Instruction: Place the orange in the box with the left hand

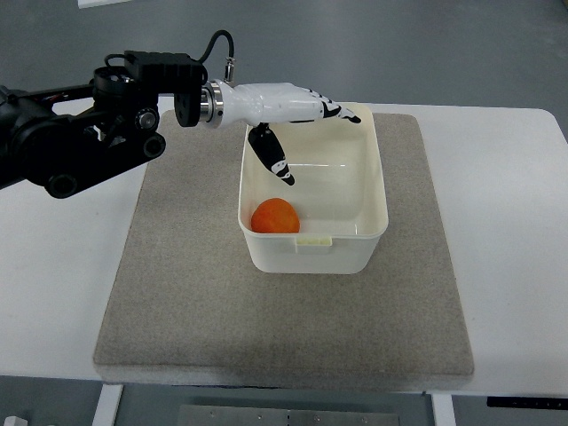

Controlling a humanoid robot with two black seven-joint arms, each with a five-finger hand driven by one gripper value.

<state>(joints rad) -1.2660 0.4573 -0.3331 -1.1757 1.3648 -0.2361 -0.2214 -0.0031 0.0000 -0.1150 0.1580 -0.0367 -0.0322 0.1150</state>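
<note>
The orange (274, 216) lies inside the cream plastic box (377, 191), in its near left corner. The box stands on a grey mat (195, 293). My left hand (302, 124) is white with black fingertips and comes in from the left on a black arm. It hovers over the far left part of the box, above the orange and apart from it. Its fingers (342, 113) stretch out to the right and the thumb (273, 157) points down into the box. The hand is open and holds nothing. The right arm is out of view.
The grey mat covers most of a white table (515, 231). The black left arm (80, 133) spans the table's far left. The table's near edge runs along the bottom of the picture.
</note>
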